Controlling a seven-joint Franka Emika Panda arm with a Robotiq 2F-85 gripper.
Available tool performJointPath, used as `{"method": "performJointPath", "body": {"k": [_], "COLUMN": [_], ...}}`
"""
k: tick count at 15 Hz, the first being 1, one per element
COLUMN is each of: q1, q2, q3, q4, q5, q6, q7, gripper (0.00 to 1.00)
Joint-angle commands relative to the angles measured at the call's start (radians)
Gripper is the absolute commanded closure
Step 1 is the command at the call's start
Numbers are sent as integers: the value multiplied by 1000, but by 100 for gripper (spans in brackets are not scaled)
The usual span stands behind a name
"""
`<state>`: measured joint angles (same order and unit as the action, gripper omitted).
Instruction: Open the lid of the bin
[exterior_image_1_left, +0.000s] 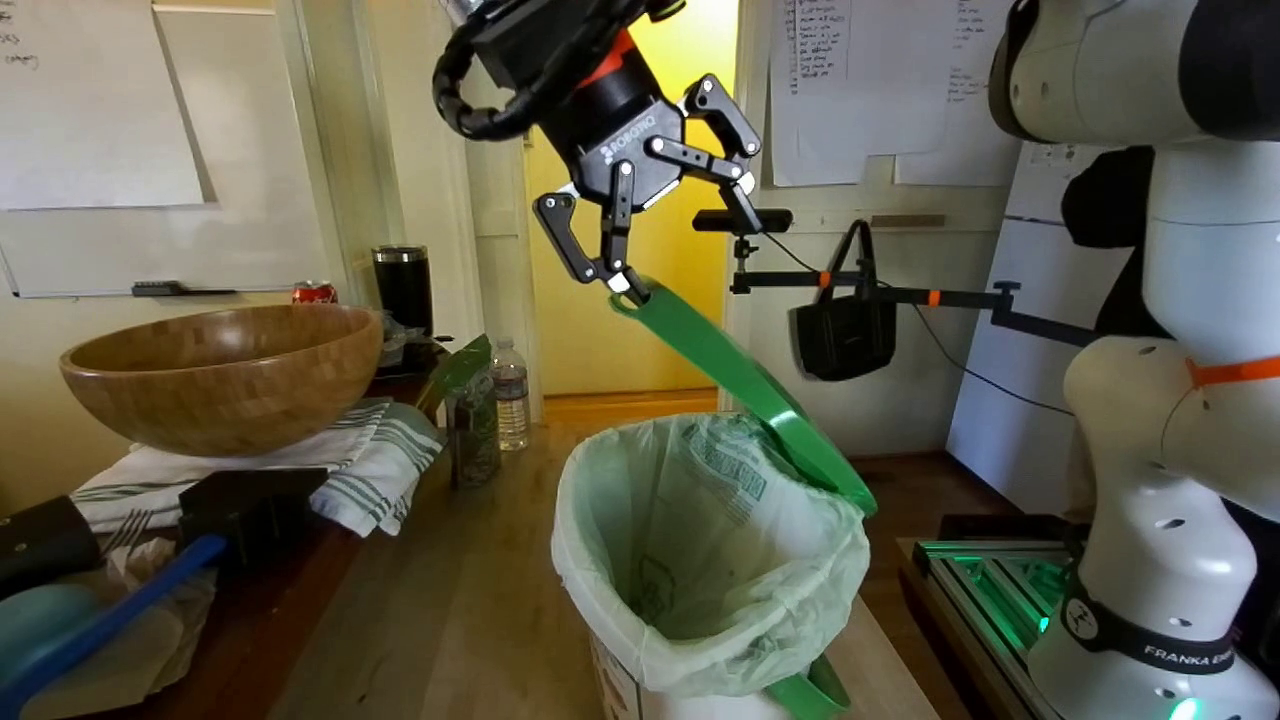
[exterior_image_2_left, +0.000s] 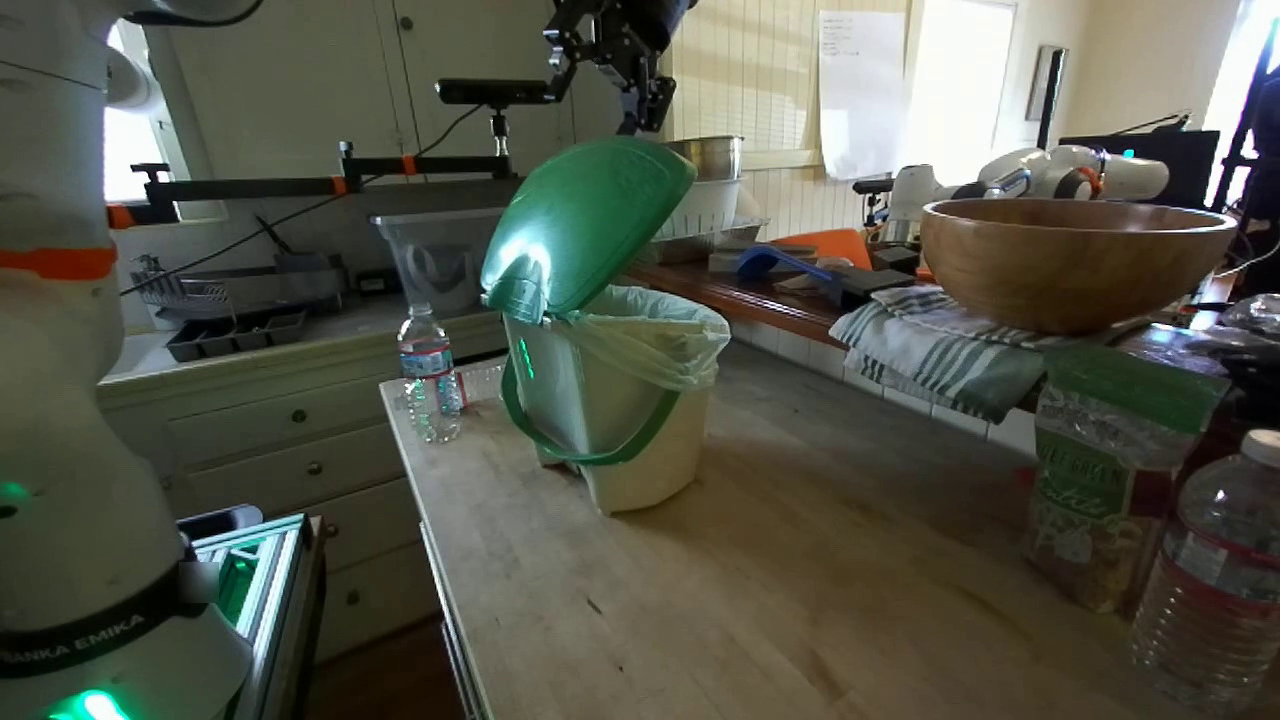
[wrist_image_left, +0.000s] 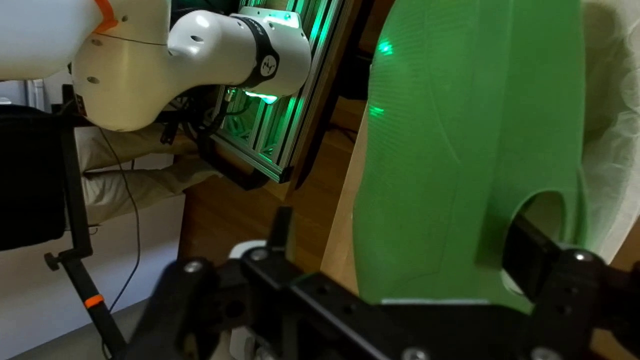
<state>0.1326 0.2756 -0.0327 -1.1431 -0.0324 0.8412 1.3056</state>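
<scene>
A pale wooden desk (exterior_image_2_left: 800, 590) runs through the scene, with a darker, higher desk (exterior_image_2_left: 775, 315) alongside it. In an exterior view, my arm's white base (exterior_image_1_left: 1150, 570) stands at the right, and at the left a broad wooden bowl (exterior_image_1_left: 220, 385) sits on the darker desk. The bin (exterior_image_2_left: 600, 410) stands upright on the pale desk, its pale liner (exterior_image_1_left: 700, 655) folded over the rim and its green handle (exterior_image_2_left: 610, 455) hanging down. The green lid (exterior_image_2_left: 590, 225) is partway up, tilted above the bin's mouth, its low edge at the rim on the side toward my base. A striped towel (exterior_image_1_left: 390, 450) lies under the bowl. My end effector (exterior_image_1_left: 688, 252) is spread wide above the bin; in the wrist view one fingertip (wrist_image_left: 525, 255) sits at the hole by the lid's raised edge, and I cannot tell how far it reaches through. In an exterior view, a green-topped bag (exterior_image_2_left: 1110, 480) stands at the near right, next to a water bottle (exterior_image_2_left: 1215, 580). In an exterior view, a black cup (exterior_image_1_left: 402, 290) and a red can (exterior_image_1_left: 315, 292) stand on the bowl's far side.
</scene>
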Motion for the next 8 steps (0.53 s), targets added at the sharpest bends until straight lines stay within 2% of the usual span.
{"method": "performJointPath", "body": {"k": [1,8], "q1": [-21,-33], "q2": [-11,1], "q3": [3,-4], "q4": [-42,-117], "q5": [-5,-20], "q6": [0,10], "q7": [-52,-66], "gripper": [0,0]}}
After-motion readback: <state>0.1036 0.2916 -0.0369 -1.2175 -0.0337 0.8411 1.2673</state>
